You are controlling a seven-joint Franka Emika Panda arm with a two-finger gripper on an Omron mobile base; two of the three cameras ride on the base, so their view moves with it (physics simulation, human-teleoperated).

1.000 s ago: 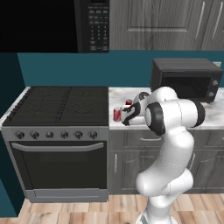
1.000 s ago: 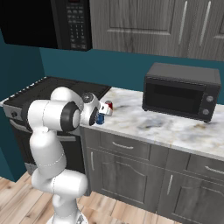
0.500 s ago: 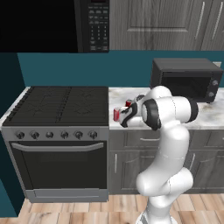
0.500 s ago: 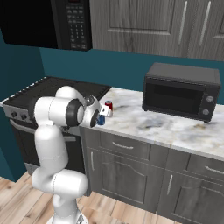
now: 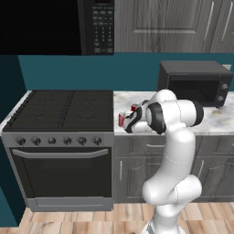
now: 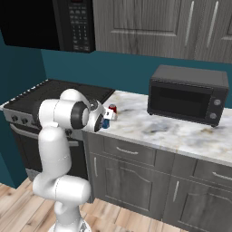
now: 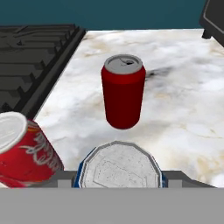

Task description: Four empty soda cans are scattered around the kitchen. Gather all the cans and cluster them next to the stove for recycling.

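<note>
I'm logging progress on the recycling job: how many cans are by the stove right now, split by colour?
Red cans: 2, one upright, one at the lower left of the hand view
Blue cans: 1, nearest the camera
Total: 3 cans, on the marble counter beside the stove

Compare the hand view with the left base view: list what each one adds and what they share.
Hand view: the blue can with its silvery top close up, and the opened lid of the upright red can. Left base view: the stove's knobs, the oven handle, the keypad microwave, the white arm. Both: the upright red can, a second red can, stove grates, marble counter, countertop microwave.
</note>
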